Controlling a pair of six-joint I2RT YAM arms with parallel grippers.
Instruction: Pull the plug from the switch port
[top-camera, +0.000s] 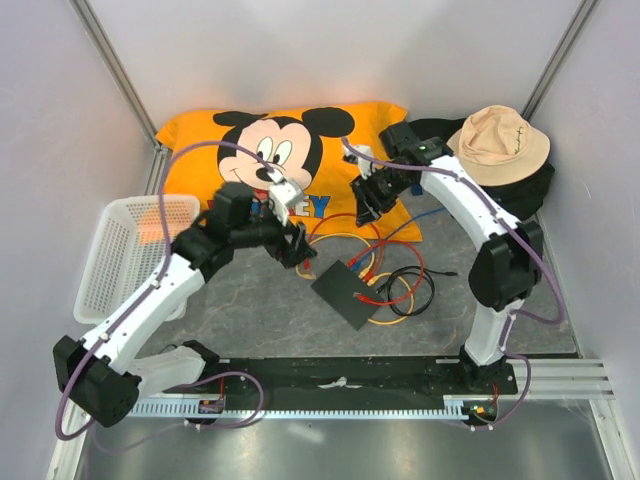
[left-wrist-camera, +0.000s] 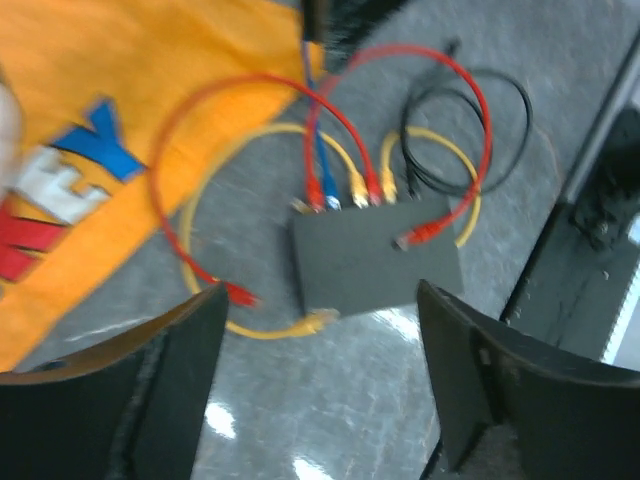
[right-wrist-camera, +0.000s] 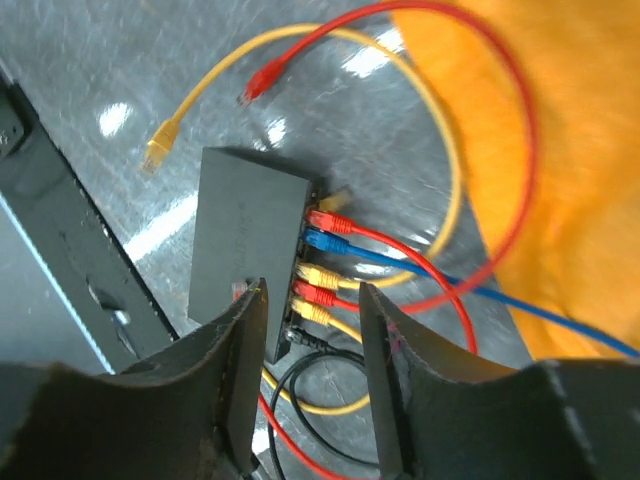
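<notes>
We saw the switch (top-camera: 345, 290), a flat matte-black box, lying flat on the grey table (top-camera: 260, 300) and turned diagonally to its edges. Along one narrow edge a row of plugs (right-wrist-camera: 318, 270) sat seated in the ports, red, blue, yellow and black among them. A loose red plug (left-wrist-camera: 413, 237) rested on its top face.

We are viewing the switch (top-camera: 350, 293) lying on the desk (top-camera: 250, 310), cables (top-camera: 410, 285) coiling at its right, the pillow (top-camera: 200, 140) spreading behind it, the basket (top-camera: 120, 250) sitting left, the hat (top-camera: 497, 145) back right.
</notes>
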